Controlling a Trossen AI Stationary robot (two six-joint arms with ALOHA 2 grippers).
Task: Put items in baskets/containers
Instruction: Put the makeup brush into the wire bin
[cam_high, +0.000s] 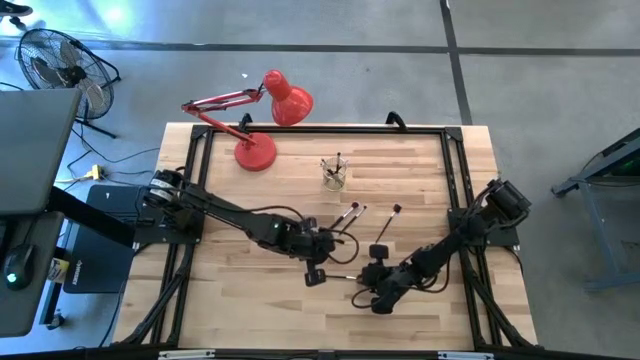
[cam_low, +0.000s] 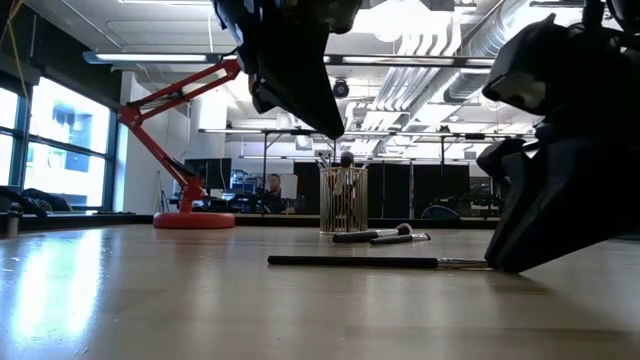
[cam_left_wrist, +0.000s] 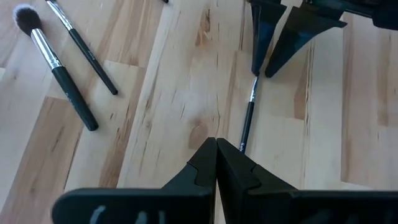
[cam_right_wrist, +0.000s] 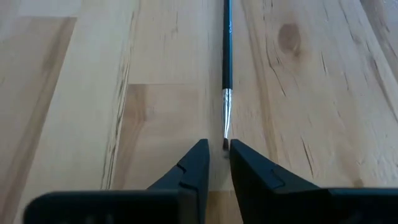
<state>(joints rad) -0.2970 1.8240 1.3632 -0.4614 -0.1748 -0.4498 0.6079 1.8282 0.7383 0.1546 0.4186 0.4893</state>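
A thin dark-handled brush (cam_right_wrist: 227, 56) lies flat on the wood table between my two grippers; the low view shows the brush (cam_low: 350, 261) along its whole length. My right gripper (cam_right_wrist: 216, 148) is down at the table, slightly open, with a fingertip on either side of the bristle tip. My left gripper (cam_left_wrist: 216, 144) is shut and hovers above the table by the handle's free end; the low view shows my left gripper (cam_low: 335, 125) well clear of the wood. Farther off are two brushes (cam_left_wrist: 59, 71) and another brush (cam_high: 390, 225). The small glass cup (cam_high: 333, 172) holds several brushes upright.
A red desk lamp (cam_high: 265, 120) stands with its base on the far left part of the table. Black rails (cam_high: 455, 170) run along the table's sides and far edge. Bare wood lies on the near side of both grippers.
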